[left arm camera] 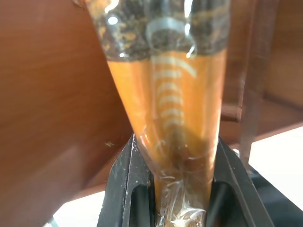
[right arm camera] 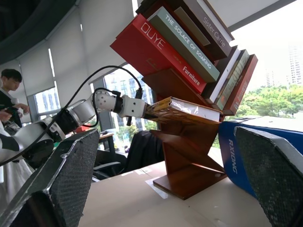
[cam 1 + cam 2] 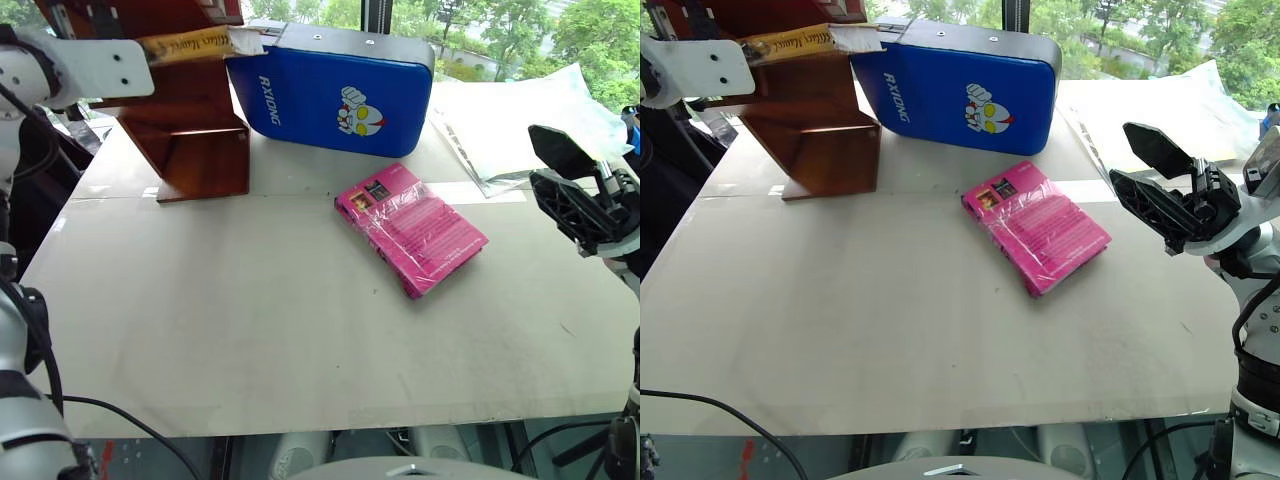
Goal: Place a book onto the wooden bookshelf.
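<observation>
A: One book [image 2: 182,109], the yellow-gold hardback in clear wrap, lies nearly flat on a slanted panel of the wooden bookshelf [image 2: 187,156], its page edges facing away from the arm that holds it.

B: Held how?

A: The left gripper [image 1: 177,189] is clamped on it. In the left wrist view both black fingers [image 1: 130,182] press the wrapped cover from either side, with the shelf's reddish wood close around them.

B: And the shelves above it?

A: A stack of tilted books sits in the upper compartments, a red book [image 2: 156,49] marked "OUYE" lowest in the stack, just above the held one.

B: What stands beside the shelf?

A: A blue hard case [image 3: 335,95] marked "RXIONG", upright and just beside the shelf. A pink book [image 3: 410,228] lies flat on the white table [image 3: 250,320], well apart from the shelf, on the near side of the case.

B: The other arm?

A: The right gripper [image 3: 1155,175] hangs in the air far from the shelf, past the pink book, its fingers spread apart with nothing between them.

B: Anyone around?

A: A person [image 2: 9,92] stands in the background beyond the shelf, seen from the right wrist.
</observation>
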### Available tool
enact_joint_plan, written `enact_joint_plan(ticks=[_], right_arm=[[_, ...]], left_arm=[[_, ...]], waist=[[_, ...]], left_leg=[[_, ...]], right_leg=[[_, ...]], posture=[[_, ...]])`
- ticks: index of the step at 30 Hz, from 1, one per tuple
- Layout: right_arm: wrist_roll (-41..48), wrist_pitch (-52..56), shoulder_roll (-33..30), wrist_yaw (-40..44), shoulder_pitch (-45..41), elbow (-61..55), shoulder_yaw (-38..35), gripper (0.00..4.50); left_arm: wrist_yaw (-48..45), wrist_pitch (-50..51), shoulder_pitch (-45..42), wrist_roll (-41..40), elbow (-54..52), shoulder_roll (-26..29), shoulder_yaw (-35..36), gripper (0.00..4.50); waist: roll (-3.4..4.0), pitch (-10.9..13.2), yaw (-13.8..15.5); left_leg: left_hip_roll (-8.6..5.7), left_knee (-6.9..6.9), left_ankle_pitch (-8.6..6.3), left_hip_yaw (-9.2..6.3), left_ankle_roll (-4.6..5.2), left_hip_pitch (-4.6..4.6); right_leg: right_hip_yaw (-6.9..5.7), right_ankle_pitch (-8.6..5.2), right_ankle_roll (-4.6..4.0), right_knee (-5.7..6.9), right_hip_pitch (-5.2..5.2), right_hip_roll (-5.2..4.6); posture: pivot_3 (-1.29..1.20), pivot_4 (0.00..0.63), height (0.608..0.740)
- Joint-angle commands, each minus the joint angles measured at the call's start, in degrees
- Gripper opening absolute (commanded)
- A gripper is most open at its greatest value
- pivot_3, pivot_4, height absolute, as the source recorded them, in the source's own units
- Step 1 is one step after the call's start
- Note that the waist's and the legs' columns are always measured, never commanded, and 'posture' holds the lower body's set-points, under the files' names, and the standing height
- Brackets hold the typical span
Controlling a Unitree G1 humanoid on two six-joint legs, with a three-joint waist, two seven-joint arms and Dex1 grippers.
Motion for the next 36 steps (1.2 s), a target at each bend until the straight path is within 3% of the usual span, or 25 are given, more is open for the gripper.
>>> enact_joint_plan(ticks=[1, 9, 13, 16, 24, 28, 32, 36], right_arm=[[-0.4, -0.8, -0.2, 0.5, 0.2, -0.8, -1.0, 4.5], [-2.5, -1.4, -0.8, 0.9, 2.5, -1.2, -1.8, 4.5], [-4.5, -1.9, -2.0, 1.7, 5.6, -2.0, -2.6, 4.5], [-5.2, -1.8, -3.4, 2.5, 9.2, -2.7, -3.8, 4.5], [-13.3, -6.2, -4.3, 8.7, 22.3, 0.2, -4.3, 4.5], [-25.5, -15.9, -3.8, 9.7, 27.1, 5.6, -1.8, 4.5], [-37.2, -27.4, -2.4, 7.4, 30.0, 12.8, 0.4, 4.5], [-43.2, -33.4, -1.0, 4.2, 30.7, 17.4, 1.5, 4.5]], left_arm=[[1.1, 1.6, -0.4, 1.1, 0.4, 0.3, 1.5, 0.88], [3.2, 6.2, 0.2, 3.5, 0.0, -0.1, 2.2, 4.46], [0.7, 11.5, 3.8, -0.1, -4.5, -0.6, 5.1, 4.46], [-5.1, 19.4, 8.0, -7.3, -15.3, -2.7, 10.4, 4.46], [-15.8, 51.8, 16.5, -38.1, -46.6, -17.1, 25.3, 4.46], [-16.0, 67.7, 28.7, -52.9, -61.0, -24.2, 30.2, 4.46], [-7.6, 68.8, 46.1, -56.3, -67.3, -34.0, 31.2, 4.46], [-0.7, 56.4, 60.7, -51.5, -66.8, -39.9, 28.7, 4.46]], waist=[[0.0, 0.0, 0.0], [-0.01, 0.0, 0.0], [-0.01, 0.0, 0.0], [-0.01, 0.0, 0.1], [-0.02, 0.0, 0.4], [0.2, -0.1, -0.3], [0.32, -0.2, -0.7], [0.32, -0.2, -0.5]], left_leg=[[0.01, 0.01, 0.0, 0.0, 0.0, 0.01], [0.01, 0.26, 0.0, 0.01, 0.0, -0.02], [0.01, 0.3, 0.0, 0.01, 0.0, -0.01], [0.03, 0.37, 0.0, -0.01, 0.0, -0.07], [0.04, 0.8, -0.03, -0.04, 0.02, -0.13], [0.15, 0.76, -0.03, 0.01, 0.01, 0.12], [0.34, 0.72, -0.03, 0.17, -0.01, 0.37], [0.36, 0.72, -0.03, 0.17, -0.03, 0.47]], right_leg=[[0.01, 0.0, 0.0, 0.05, 0.0, 0.01], [0.04, 0.0, 0.0, 0.16, 0.01, 0.03], [0.04, 0.0, 0.0, 0.21, 0.01, 0.02], [0.02, 0.0, 0.0, 0.21, 0.01, 0.01], [0.03, 0.01, 0.0, 0.16, 0.21, -0.13], [0.11, -0.01, -0.01, 0.15, 0.36, -0.14], [0.29, 0.0, -0.03, 0.23, 0.43, 0.0], [0.49, 0.03, -0.09, 0.21, 0.55, -0.01]], posture=[[0.0, 0.15, 0.74], [0.0, 0.15, 0.74], [0.0, 0.15, 0.74], [0.0, 0.15, 0.74], [0.0, 0.15, 0.74], [0.0, 0.15, 0.74], [0.0, 0.15, 0.74], [0.0, 0.15, 0.74]])
